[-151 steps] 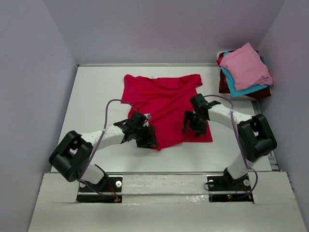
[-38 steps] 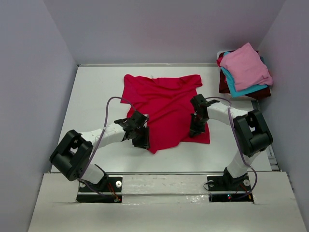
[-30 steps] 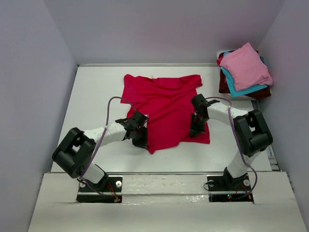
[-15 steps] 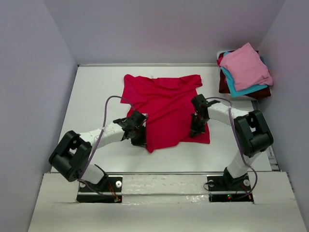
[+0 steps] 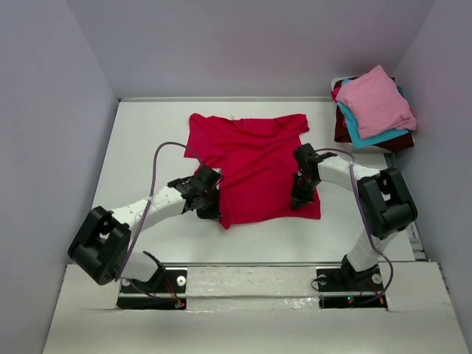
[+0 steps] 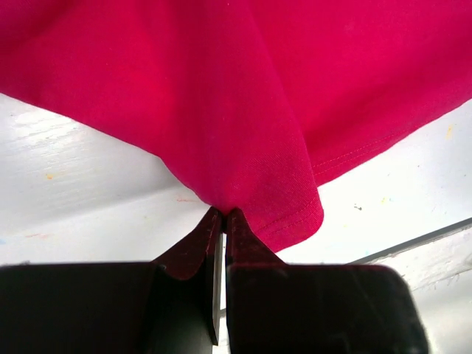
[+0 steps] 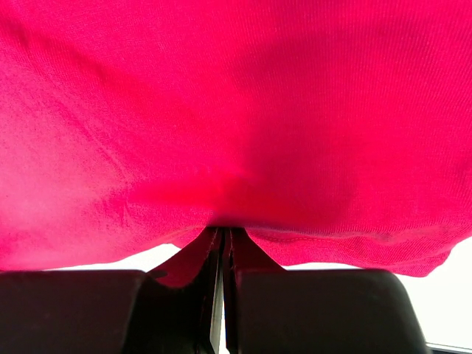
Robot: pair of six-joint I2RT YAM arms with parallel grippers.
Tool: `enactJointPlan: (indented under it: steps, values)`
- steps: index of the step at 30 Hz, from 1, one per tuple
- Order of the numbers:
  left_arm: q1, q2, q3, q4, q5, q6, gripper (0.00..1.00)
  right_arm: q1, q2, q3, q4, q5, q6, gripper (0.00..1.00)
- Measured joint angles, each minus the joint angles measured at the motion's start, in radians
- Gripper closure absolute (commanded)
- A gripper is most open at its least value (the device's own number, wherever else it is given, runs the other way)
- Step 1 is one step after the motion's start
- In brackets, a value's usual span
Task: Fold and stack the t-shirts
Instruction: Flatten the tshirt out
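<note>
1. Two grips at once on the red shirt [image 5: 254, 158]: lies spread in the middle of the surface [image 5: 140, 147], collar toward the far wall, hem toward the arm bases.
2. Pinches the hem just beside its near left corner with the left fingers [image 6: 234, 230], pressed together on the cloth; gathers it to a point at the tips, with the corner hanging off to one side over the white surface.
3. Nips the hem near the opposite corner with the right fingers [image 7: 237, 247], likewise shut tight on a small fold of red, the stitched edge sagging just beyond the tips.
4. Takes both ends of the hem rather than one, probably to hold that edge straight and level, so as to carry it up over the chest toward the collar as one even fold.
5. Seems raised only slightly at the gripped edge; rests flat at sleeves and collar, which should anchor the cloth during the fold.
6. Sits well apart from the pile at the far right corner: pink shirt [image 5: 376, 99] on top, teal shirt [image 5: 363, 137] under it, maroon shirt [image 5: 341, 131] lowest, away from the folding area and presumably marking the place for stacking.
7. Counts as early in the task by this look: not yet folded, not yet stacked.
</note>
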Motion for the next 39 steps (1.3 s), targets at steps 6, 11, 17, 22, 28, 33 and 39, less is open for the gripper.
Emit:
enactJointPlan:
  steps: [6, 11, 17, 22, 28, 33, 39]
  values:
    - [0.0, 0.0, 0.05, -0.048, -0.019, 0.007, 0.87, 0.0, 0.014, 0.019, -0.02, 0.001, -0.001, 0.93]
    - [0.0, 0.0, 0.092, -0.085, -0.046, 0.011, 0.87, -0.006, 0.02, 0.027, -0.031, 0.004, -0.007, 0.93]
    - [0.0, 0.004, 0.117, -0.121, -0.077, 0.015, 0.76, -0.007, 0.027, 0.035, -0.041, 0.004, -0.011, 0.93]
    - [0.0, 0.015, 0.121, -0.15, -0.093, 0.021, 0.64, -0.008, 0.034, 0.043, -0.049, 0.004, -0.017, 0.93]
    - [0.0, 0.015, 0.123, -0.168, -0.097, 0.023, 0.75, -0.016, 0.04, 0.049, -0.056, 0.003, -0.023, 0.93]
    - [0.0, 0.015, 0.126, -0.178, -0.099, 0.026, 0.76, -0.024, 0.042, 0.051, -0.058, -0.001, -0.029, 0.93]
    - [0.0, 0.018, 0.126, -0.173, -0.081, 0.029, 0.44, -0.031, 0.046, 0.055, -0.061, -0.005, -0.039, 0.93]
